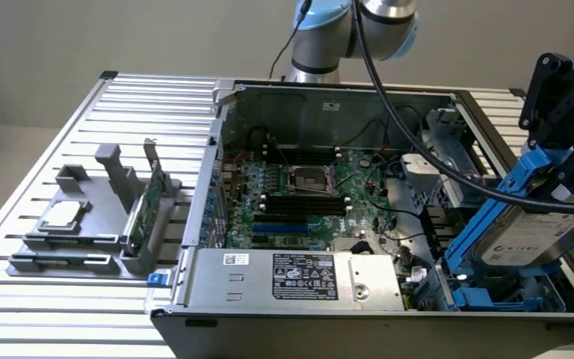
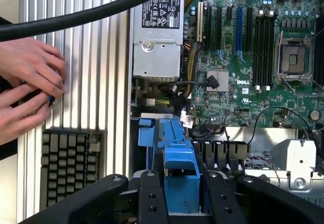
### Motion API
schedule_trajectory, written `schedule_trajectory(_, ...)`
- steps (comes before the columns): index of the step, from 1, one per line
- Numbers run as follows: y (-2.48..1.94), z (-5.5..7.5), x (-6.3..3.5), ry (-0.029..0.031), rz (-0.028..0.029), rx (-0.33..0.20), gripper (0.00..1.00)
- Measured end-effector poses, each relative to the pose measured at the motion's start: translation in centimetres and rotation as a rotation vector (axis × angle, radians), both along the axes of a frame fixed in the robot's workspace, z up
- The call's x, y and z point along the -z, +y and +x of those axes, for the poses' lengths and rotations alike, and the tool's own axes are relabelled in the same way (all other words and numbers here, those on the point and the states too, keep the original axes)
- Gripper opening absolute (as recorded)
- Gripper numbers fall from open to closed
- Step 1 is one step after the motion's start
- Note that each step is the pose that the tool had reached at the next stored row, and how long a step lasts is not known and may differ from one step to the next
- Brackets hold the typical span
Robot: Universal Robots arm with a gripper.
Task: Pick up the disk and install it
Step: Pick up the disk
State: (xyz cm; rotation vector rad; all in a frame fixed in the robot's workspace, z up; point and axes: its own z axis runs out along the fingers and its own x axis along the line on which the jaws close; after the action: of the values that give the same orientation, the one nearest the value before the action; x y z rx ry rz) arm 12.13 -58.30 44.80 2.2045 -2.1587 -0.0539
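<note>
My claw (image 2: 182,196) is closed partway, its fingers (image 2: 152,198) pressing both sides of the blue carrier frame. I hold the disk (image 1: 531,224) by one short end, clear of its label. It hangs just above the drive bay (image 1: 481,298), in the corner of the open computer case (image 1: 367,329) at the exterior view's lower right. I judge the end grip leaves the free end able to enter the bay first.

The disk stands on edge with its long axis steep. Its lower end points down at the bay, its upper end leans toward the exterior view's right, and the label faces that camera.

Beyond lie the power supply (image 1: 292,275) and motherboard (image 1: 297,194). Farther off, a fixture on the slatted table (image 1: 28,299) holds a processor chip (image 1: 63,215) and a green card (image 1: 140,213). A person's hands (image 2: 28,90) rest by a keyboard (image 2: 68,166).
</note>
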Motion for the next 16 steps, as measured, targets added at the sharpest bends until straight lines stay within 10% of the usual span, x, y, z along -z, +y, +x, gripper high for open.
schedule_trajectory(16,-0.28,0.04,0.51,-0.0097,0.0,0.0,0.33)
